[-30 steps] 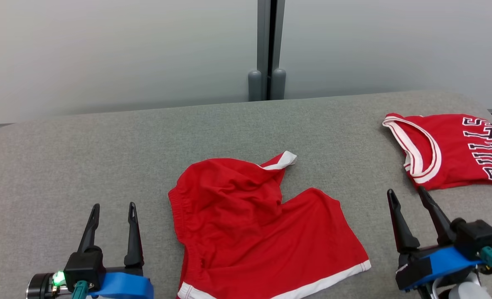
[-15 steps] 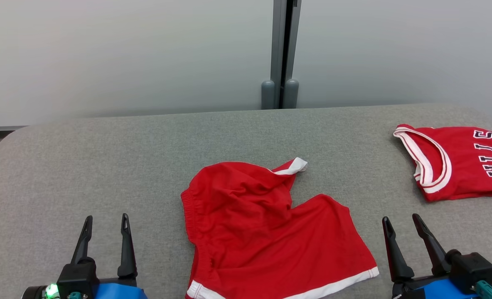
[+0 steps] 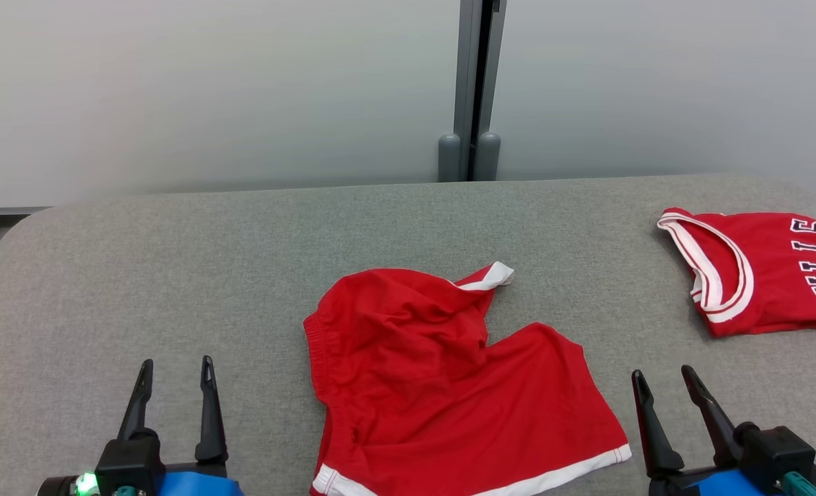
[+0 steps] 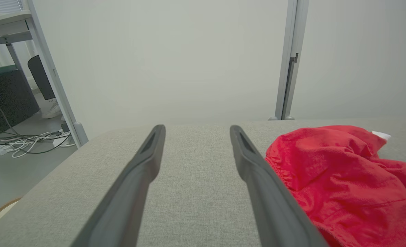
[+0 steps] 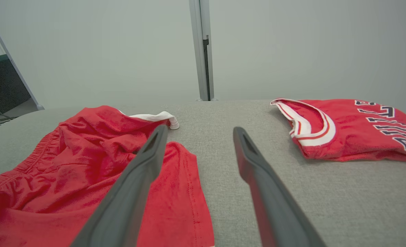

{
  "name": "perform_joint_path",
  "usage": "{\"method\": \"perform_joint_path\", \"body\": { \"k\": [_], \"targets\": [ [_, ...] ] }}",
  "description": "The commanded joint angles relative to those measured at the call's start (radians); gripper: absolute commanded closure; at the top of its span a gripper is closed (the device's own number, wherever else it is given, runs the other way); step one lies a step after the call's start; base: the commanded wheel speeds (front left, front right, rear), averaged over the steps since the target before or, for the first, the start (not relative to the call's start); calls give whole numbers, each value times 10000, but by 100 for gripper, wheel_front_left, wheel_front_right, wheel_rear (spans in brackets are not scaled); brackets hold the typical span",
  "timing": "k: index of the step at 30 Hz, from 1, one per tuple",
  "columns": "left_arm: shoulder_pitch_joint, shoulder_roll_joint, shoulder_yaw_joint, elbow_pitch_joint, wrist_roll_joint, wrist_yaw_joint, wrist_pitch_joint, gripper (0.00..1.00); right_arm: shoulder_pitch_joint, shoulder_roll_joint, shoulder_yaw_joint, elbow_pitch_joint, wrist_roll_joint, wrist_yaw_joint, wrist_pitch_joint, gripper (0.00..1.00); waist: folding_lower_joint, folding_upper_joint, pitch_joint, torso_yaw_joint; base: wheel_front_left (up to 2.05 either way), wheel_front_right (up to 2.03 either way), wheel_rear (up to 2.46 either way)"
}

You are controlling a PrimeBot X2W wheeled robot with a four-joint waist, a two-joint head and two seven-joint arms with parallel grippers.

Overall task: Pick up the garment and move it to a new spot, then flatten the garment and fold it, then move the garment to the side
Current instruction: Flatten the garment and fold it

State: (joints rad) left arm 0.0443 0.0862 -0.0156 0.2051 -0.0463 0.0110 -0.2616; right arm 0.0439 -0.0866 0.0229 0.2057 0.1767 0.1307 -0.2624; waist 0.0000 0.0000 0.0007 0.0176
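At tabletop (image 3: pixel 174 262) centre, the red shorts (image 3: pixel 449 386) lay rumpled, unfolded. The left end effector (image 3: pixel 177 362) at 8 o'clock and right end effector (image 3: pixel 661 373) at 4 o'clock stood wide, empty. Relocation or flattening fits; either likely needs two edge grips.

Grey worktop (image 3: pixel 174 262): woven cloth, matt, coarse-grained. Red shorts (image 3: pixel 435 386): soft matt cloth, creased, white hem band. Red jersey (image 3: pixel 773 275): matt cloth, white trim. My fingers (image 4: pixel 141 178): dark plastic, smooth, dull sheen.

red shorts (image 3: pixel 449 393) white-trimmed, red lettered jersey (image 3: pixel 759 275), grey table (image 3: pixel 174 275)
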Motion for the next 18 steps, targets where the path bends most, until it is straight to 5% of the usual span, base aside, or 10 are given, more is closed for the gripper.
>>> {"method": "perform_joint_path", "body": {
  "k": [1, 18],
  "targets": [
    [126, -24, -45, -62, 9, 43, -43, 0, 145, 16, -39, 89, -27, 2, 31, 0, 0, 0, 10, -1, 0, 0, 0],
    [649, 325, -2206, 801, 526, -1193, -43, 0, -248, -548, 291, 2455, 253, 2, 207, 0, 0, 0, 249, 6, 0, 0, 0]
  ]
}}
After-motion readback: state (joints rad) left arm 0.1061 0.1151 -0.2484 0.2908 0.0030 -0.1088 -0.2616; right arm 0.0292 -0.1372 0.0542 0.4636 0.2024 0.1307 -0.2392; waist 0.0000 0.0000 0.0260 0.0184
